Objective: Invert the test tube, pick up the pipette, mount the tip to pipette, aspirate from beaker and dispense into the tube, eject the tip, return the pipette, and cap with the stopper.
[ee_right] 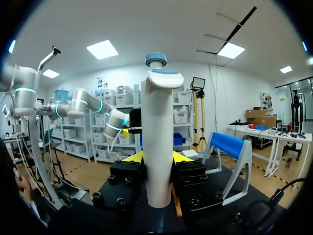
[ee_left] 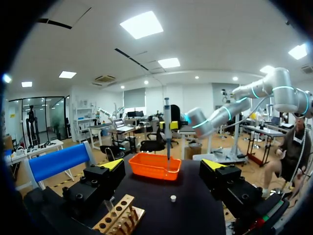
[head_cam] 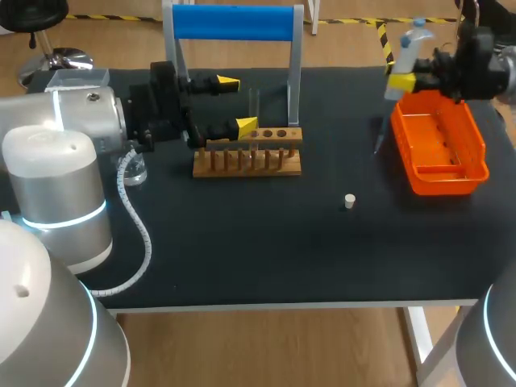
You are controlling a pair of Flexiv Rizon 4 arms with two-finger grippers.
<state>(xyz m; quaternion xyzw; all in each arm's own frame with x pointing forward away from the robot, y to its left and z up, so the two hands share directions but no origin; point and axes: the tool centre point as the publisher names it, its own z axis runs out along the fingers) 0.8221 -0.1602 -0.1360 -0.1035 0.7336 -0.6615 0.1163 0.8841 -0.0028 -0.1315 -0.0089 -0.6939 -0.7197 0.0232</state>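
Firmly clamped between both fingers of our right pincer (ee_right: pixel 157 157), the pipette (ee_right: pixel 157 122) stands upright. Its long axis is vertical and its thin lower end points down just beside the orange tray (head_cam: pixel 443 185) under the pincer; whether a tip is seated we cannot tell. Farther out from that pincer, the small white stopper (head_cam: pixel 349 201) lies alone on the table. Well beyond it, our left pincer (head_cam: pixel 237 103), fingers apart and holding nothing, hovers over the wooden rack (head_cam: pixel 247 164), where a faint glass tube (head_cam: pixel 253 105) seems to stand between them. Farthest of all sits the beaker (head_cam: pixel 133 172), beside our left arm, so we judge the pipette must cross the table to aspirate.
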